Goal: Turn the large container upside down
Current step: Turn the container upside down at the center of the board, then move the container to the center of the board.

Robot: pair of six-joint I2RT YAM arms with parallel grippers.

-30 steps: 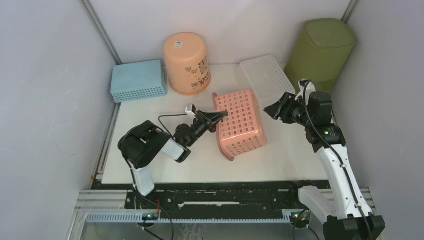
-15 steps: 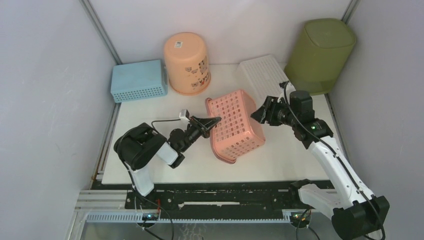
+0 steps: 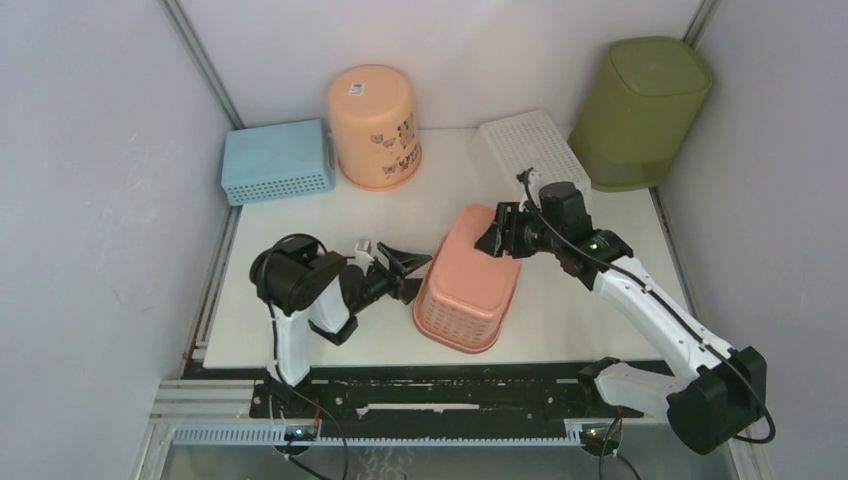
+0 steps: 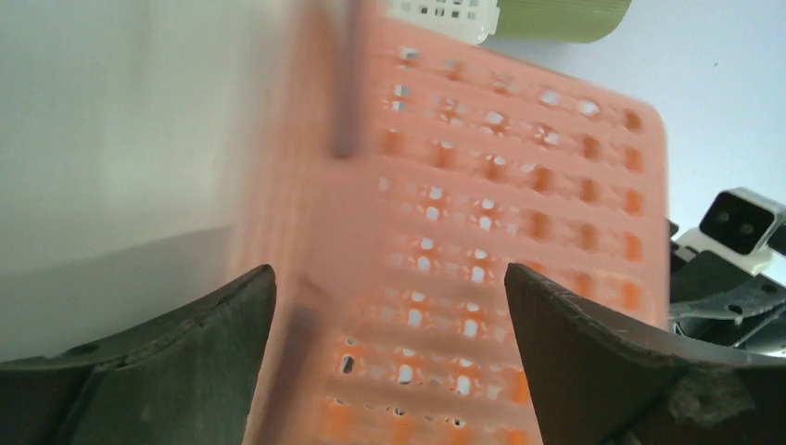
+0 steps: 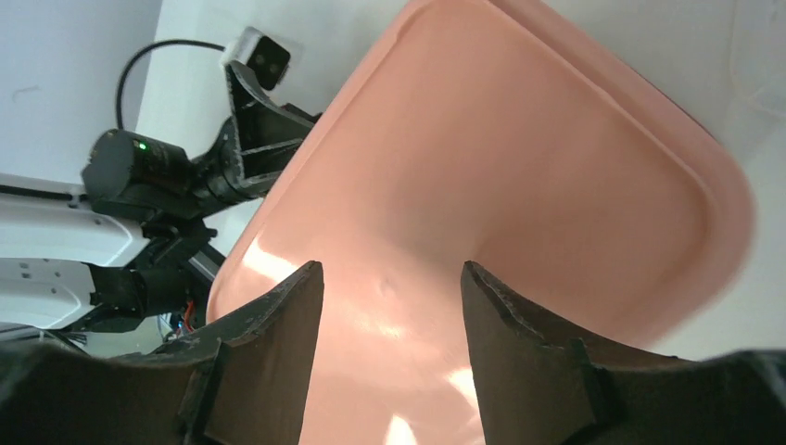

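Left pincer (image 3: 415,277) is spread wide beside the perforated wall of a pink basket (image 3: 468,290) lying bottom-up on the worktop (image 3: 300,230). Right pincer (image 3: 493,230) is spread over the basket's far edge. Another container (image 3: 645,105), olive-green and rounded-square with its closed face upward, stands in the far right corner, apart from both arms.

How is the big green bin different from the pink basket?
The green bin is tall; the pink basket is low. The green bin stands in the far right corner, away from both arms; the pink basket sits mid-table between the open left gripper and right gripper. The pink basket's sides are full of holes; the green bin's visible upper part is solid. Both seem bottom-up.
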